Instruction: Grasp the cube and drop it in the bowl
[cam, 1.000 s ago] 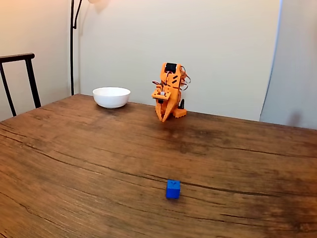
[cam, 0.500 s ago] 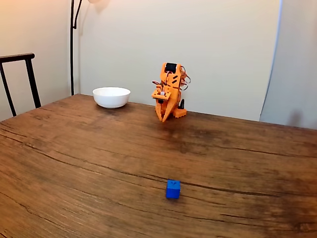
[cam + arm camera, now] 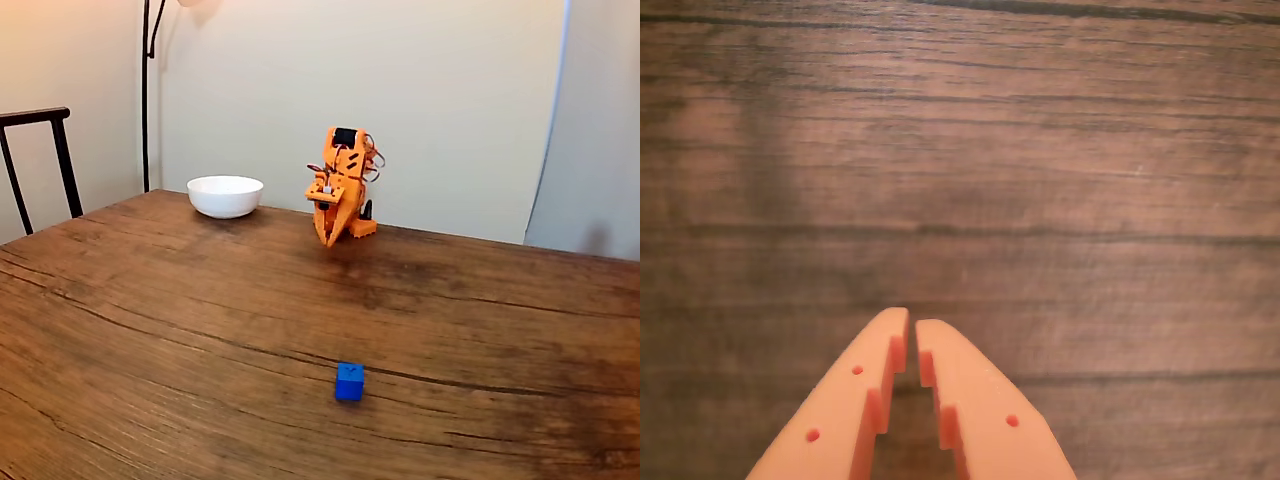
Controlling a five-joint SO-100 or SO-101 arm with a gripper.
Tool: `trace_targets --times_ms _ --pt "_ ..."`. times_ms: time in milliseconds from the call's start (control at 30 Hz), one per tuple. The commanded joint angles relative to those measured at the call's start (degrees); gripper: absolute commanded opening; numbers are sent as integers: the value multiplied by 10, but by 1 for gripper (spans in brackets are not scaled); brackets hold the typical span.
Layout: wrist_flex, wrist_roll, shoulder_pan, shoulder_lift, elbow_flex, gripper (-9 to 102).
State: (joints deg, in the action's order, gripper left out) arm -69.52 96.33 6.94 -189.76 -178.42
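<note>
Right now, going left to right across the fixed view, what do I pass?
Chair → lamp pole → white bowl → orange arm with its gripper pointing down at the table → blue cube, nearer the camera.

Lighting: warm, soft, fairly dim indoor light, brighter on the upper wall [image 3: 400,60] in the fixed view; faint shadows on the table [image 3: 150,330]. Wrist view: soft focus, muted, grainy
</note>
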Motion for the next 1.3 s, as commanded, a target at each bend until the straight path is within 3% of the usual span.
trace_targets --times_ms 0,667,1267 --pt "33 -2 -11 -6 11 -1" --pt "-7 -20 -22 35 184 -1" --pt "28 58 -18 596 566 -1"
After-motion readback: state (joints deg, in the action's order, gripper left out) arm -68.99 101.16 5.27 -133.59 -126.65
